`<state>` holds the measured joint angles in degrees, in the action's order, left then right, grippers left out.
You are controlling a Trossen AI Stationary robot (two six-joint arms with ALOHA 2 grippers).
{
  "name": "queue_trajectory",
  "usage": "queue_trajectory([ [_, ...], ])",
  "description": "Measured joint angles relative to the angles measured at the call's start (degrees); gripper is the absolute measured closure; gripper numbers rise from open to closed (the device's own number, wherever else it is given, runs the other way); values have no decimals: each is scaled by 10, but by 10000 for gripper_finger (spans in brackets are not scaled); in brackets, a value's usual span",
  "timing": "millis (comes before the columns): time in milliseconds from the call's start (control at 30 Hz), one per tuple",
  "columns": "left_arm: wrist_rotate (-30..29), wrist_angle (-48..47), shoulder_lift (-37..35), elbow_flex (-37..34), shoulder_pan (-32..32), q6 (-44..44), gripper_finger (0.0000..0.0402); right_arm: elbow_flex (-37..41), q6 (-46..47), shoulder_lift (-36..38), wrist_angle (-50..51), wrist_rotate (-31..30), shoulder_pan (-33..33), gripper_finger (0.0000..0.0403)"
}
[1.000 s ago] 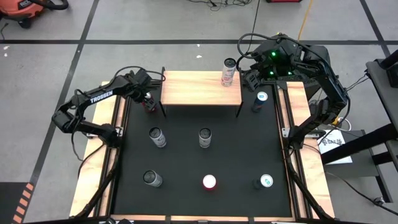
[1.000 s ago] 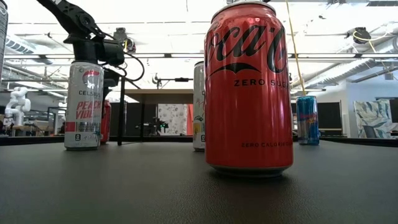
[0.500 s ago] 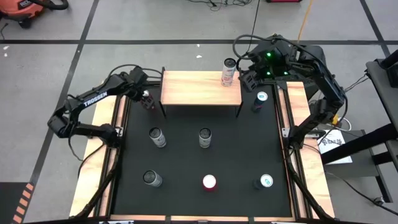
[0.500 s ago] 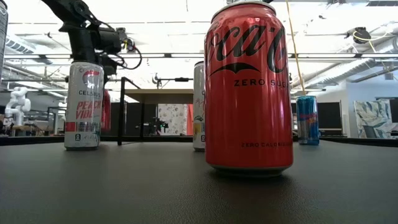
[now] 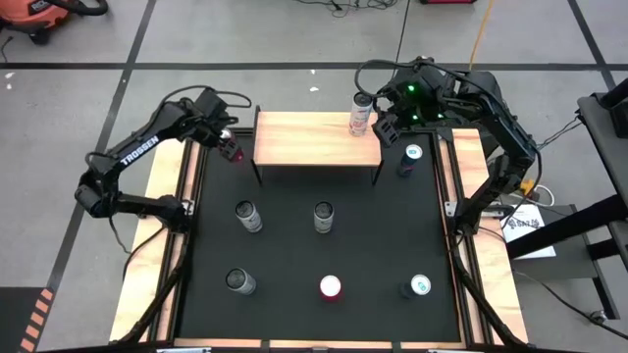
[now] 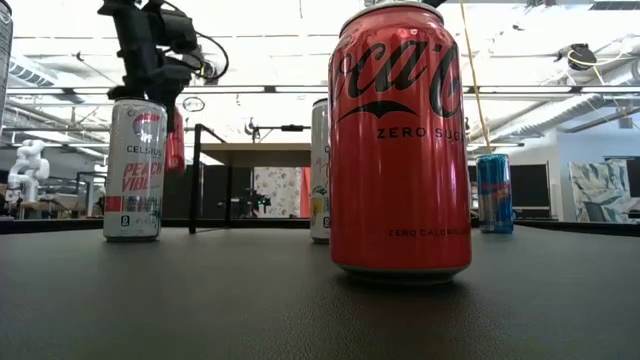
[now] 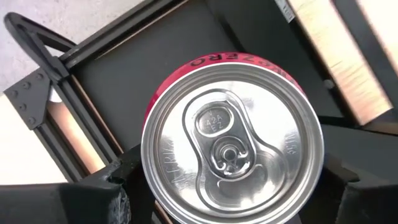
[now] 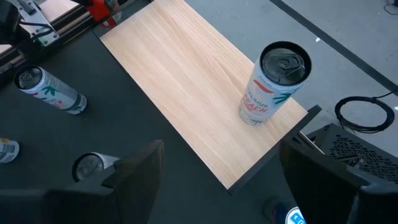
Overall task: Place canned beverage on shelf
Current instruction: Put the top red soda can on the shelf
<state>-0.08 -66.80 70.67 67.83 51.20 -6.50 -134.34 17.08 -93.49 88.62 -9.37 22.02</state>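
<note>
A red can (image 5: 233,152) is held clamped in the left gripper (image 5: 229,147), lifted clear of the black mat (image 5: 373,245), just off the left end of the shelf (image 5: 304,139) and approx. level w/ its top. In the left wrist view the can's silver lid (image 7: 231,149) is seen from above, w/ a dark finger (image 7: 93,199) pressed against each side. In the low view the same can (image 6: 175,140) is seen hanging under the gripper, partly hidden behind a white Celsius can (image 6: 135,170).

The right gripper (image 5: 391,120) is held above the shelf's right end w/ fingers (image 8: 134,174) apart and nothing between them. A white Celsius can w/ pink lettering (image 5: 360,114) is stood upright on the shelf, near its far right corner, just beside that gripper but not touched.

On the mat, a blue can (image 5: 410,157) is stood near the right edge, just off the shelf's right end. Two silver-topped cans (image 5: 248,215) (image 5: 323,216) are stood mid-mat. Along the near edge are set a silver-topped can (image 5: 238,281) at left, a red Coca-Cola Zero can (image 5: 331,287) at centre, and a blue-topped can (image 5: 419,286) at right.
</note>
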Motion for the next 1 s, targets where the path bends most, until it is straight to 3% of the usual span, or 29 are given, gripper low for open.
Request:
queue_trajectory([
  [567,-1,-61,6,142,-1,-52,125,0,0,0,0,0,0,99],
  [1000,-1,-63,71,229,-1,-53,125,0,-7,0,0,-1,0,99],
])
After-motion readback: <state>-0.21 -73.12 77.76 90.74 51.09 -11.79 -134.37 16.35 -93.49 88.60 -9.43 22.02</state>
